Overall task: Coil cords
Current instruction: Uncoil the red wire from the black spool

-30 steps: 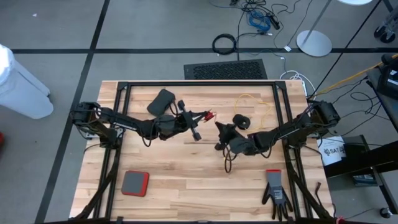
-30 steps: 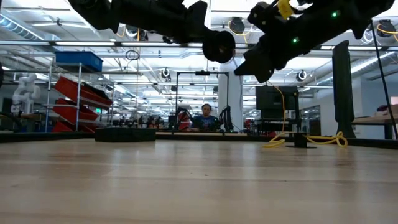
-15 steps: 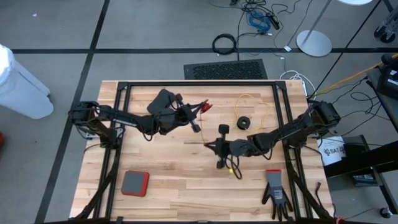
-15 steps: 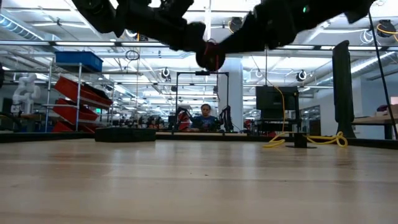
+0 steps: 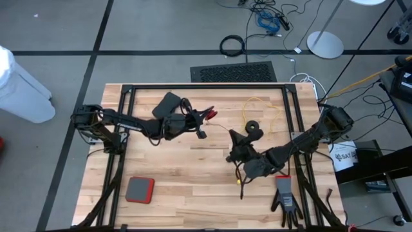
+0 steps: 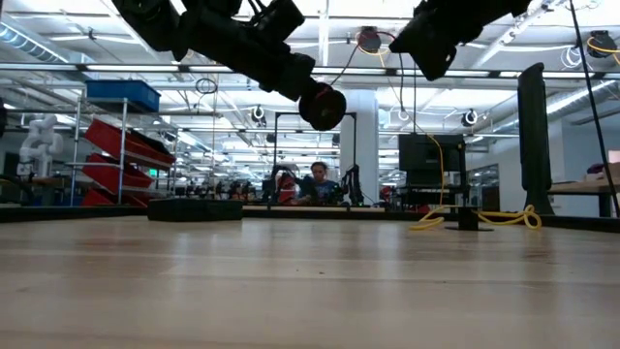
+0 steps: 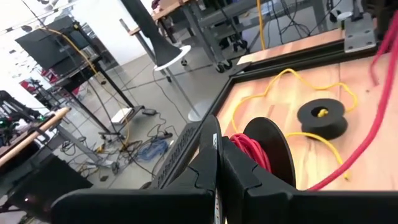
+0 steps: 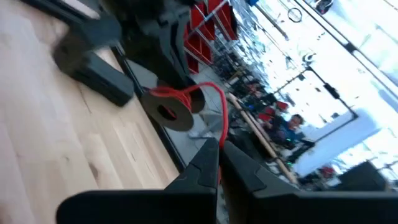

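Your left gripper hangs above the table's far middle, fingers pressed together on a black reel wound with red cord — that cord runs across to your right gripper, raised over the centre-right, whose fingers are pinched shut on the strand. The yellow cord lies loose on the wood near the far edge, its own black reel flat beside it — well apart from both hands.

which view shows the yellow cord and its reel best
The left wrist view: the yellow cord loops across the wood, running through its black reel. The high view shows both small; the low view, edge-on at the table's far side; the right wrist view, neither.
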`<state>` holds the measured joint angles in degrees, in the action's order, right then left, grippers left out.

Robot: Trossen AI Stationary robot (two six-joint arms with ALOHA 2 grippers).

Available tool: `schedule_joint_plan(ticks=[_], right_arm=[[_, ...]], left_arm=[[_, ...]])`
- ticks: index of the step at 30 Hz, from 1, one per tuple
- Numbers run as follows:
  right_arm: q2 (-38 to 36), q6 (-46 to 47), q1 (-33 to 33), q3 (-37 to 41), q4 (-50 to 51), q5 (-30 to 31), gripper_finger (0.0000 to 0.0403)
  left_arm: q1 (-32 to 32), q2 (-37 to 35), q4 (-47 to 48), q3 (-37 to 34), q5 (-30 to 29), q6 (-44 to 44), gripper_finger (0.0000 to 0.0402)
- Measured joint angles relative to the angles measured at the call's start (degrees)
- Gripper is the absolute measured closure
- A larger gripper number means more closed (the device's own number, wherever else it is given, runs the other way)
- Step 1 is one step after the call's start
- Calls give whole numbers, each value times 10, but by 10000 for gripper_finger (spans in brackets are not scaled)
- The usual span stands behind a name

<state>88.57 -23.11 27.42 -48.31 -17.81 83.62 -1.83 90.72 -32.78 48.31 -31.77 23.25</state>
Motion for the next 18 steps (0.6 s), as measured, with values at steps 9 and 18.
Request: schedule_joint_plan(ticks=[9, 18], right_arm=[[-18, 90, -12, 0, 82, -6, 403], [-74, 396, -65, 0, 378, -207, 363]], left_arm=[[13, -17, -19, 0, 0, 0, 394], [16, -39, -10, 0, 1, 16, 394]])
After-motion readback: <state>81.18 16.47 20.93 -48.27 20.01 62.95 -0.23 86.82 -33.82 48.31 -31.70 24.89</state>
